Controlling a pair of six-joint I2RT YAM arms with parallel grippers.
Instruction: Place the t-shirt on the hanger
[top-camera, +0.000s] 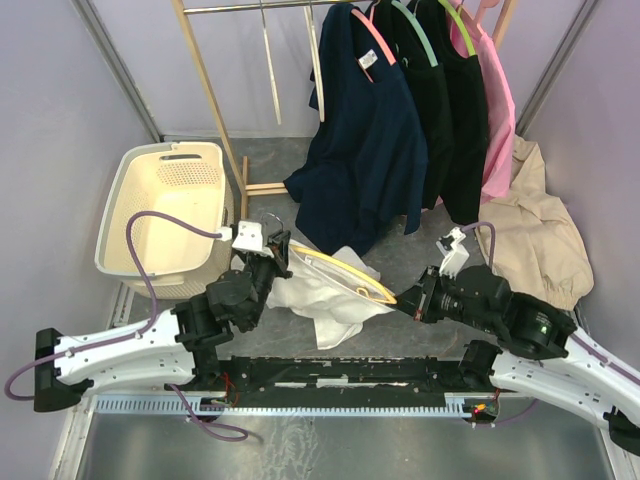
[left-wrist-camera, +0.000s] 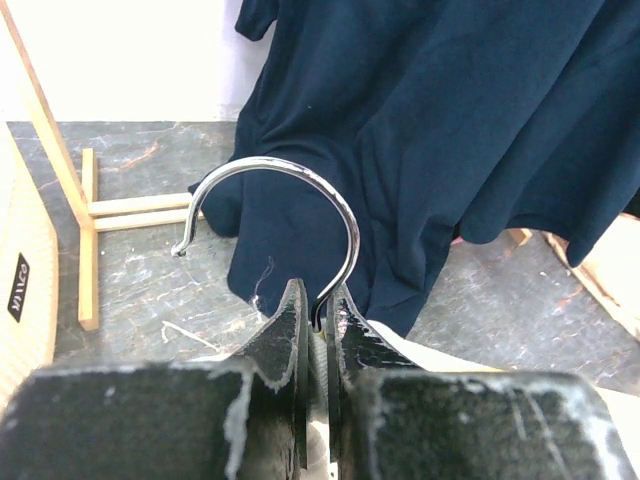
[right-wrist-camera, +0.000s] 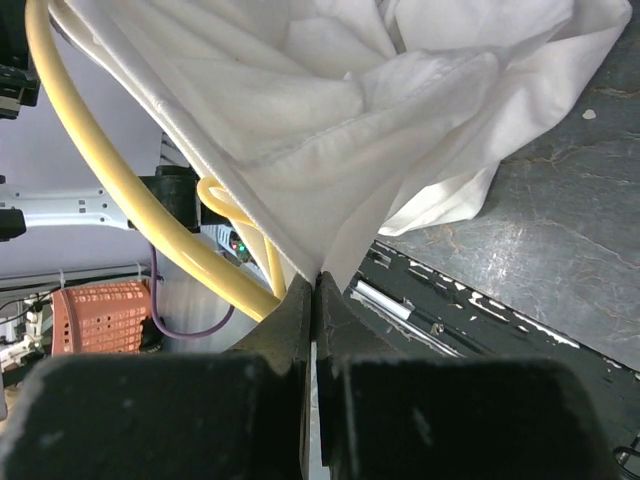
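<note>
The left gripper (left-wrist-camera: 318, 305) is clamped tight on the hook stem of the hanger (top-camera: 368, 285). The right gripper (right-wrist-camera: 313, 290) pinches an edge of the t-shirt (top-camera: 320, 300), which is bunched over the hanger mid-table (top-camera: 270, 160). The navy shirt (top-camera: 365, 160) hangs just behind, with the basket (top-camera: 160, 220) left and the beige garment (top-camera: 540, 240) right.

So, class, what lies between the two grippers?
The yellow hanger and the white t-shirt bunched against it span the gap from left gripper to right gripper, seen in the top view.

We show plain white t-shirt (right-wrist-camera: 330, 90) just above our black right gripper (right-wrist-camera: 313, 285), yellow hanger (right-wrist-camera: 150, 220) at its left, silver hook (left-wrist-camera: 275, 163) above our black left gripper (left-wrist-camera: 320, 310), navy shirt (left-wrist-camera: 450, 120) beyond it.
</note>
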